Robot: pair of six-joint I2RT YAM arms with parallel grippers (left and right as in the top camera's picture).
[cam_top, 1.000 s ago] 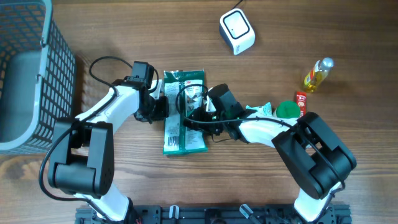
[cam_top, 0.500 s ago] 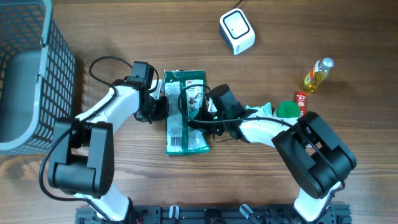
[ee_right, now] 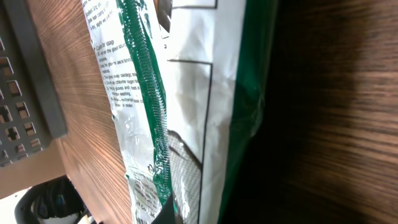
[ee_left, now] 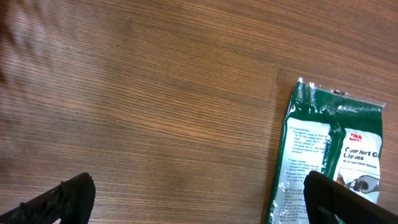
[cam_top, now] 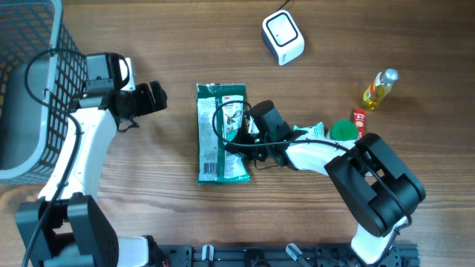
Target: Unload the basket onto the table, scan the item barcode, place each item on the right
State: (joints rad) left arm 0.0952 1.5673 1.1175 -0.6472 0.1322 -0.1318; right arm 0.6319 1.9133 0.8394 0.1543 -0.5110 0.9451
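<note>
Now, the worry: the right gripper (cam_top: 240, 138) pinches only the thin right edge of the green packet (cam_top: 219, 137), which lies flat on the table (cam_top: 312, 222), below and left of the scanner (cam_top: 283, 37). Lift from that single edge and the slick film may slide out, or sag and fold so the barcode never faces the scanner. That arm lies low, reaching in from below the scanner. The left gripper (cam_top: 151, 97) hovers spread wide and empty, far left of the scanner.
</note>
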